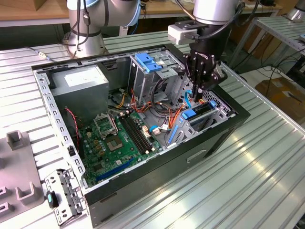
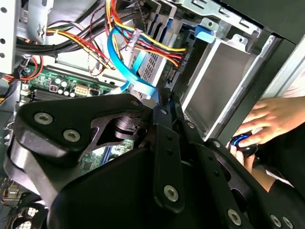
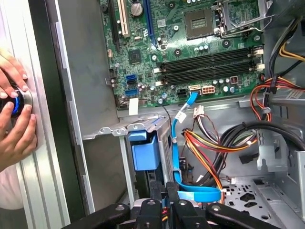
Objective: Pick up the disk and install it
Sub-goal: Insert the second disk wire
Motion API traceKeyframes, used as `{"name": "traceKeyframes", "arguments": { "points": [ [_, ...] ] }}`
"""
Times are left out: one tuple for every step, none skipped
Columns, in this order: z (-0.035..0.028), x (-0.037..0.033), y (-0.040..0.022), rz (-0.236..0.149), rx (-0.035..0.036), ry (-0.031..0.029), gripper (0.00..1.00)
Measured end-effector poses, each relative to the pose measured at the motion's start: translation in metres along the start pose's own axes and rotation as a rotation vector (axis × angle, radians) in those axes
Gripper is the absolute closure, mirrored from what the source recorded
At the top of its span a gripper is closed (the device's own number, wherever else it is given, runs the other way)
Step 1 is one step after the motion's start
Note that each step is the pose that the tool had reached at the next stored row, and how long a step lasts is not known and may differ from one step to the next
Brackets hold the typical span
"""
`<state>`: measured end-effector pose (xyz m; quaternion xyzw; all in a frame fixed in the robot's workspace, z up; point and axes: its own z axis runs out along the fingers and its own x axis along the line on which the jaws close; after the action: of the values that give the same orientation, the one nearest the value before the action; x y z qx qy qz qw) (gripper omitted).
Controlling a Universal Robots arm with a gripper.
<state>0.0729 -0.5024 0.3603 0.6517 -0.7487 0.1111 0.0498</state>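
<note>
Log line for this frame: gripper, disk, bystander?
gripper: over drive cage inside case | disk: seated in cage, blue rails up | hand: on device beside case

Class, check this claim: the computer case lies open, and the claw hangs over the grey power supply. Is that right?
Not quite. In the exterior view the claw hangs over the drive cage, above the disk, not the power supply. The case does lie open.

Ribbed aluminium tabletop (image 1: 267, 157), wooden bench (image 1: 28, 12) behind, cardboard box (image 1: 281, 93) on the floor, even indoor light
</note>
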Motion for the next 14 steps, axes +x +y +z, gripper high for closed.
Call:
{"name": "traceKeyframes", "arguments": {
  "points": [
    [0.0008,0.0024,-0.0003,0.001,0.0021,-0.0059,0.84],
    [0.0013,0.0038,-0.0004,0.002,0.0034,-0.0095,0.84],
    [0.0019,0.0051,-0.0006,0.002,0.0046,-0.0131,0.84],
    [0.0024,0.0064,-0.0008,0.003,0.0055,-0.0165,0.84],
    [0.003,0.0075,-0.0009,0.003,0.0062,-0.0192,0.84],
    [0.0044,0.0097,-0.0011,0.004,0.0081,-0.0246,0.84],
    [0.005,0.0105,-0.0012,0.004,0.0088,-0.0266,0.84],
    [0.0057,0.0112,-0.0012,0.004,0.0094,-0.0284,0.84],
    [0.0063,0.0114,-0.0012,0.004,0.0095,-0.03,0.84],
    [0.0063,0.0114,-0.0013,0.004,0.0096,-0.03,0.84],
    [0.0063,0.0114,-0.0012,0.004,0.0096,-0.03,0.84],
    [0.0063,0.0115,-0.0013,0.004,0.0095,-0.03,0.84],
    [0.0063,0.0115,-0.0013,0.004,0.0096,-0.03,0.84],
    [0.0063,0.0115,-0.0013,0.004,0.0096,-0.03,0.84]
  ]
}}
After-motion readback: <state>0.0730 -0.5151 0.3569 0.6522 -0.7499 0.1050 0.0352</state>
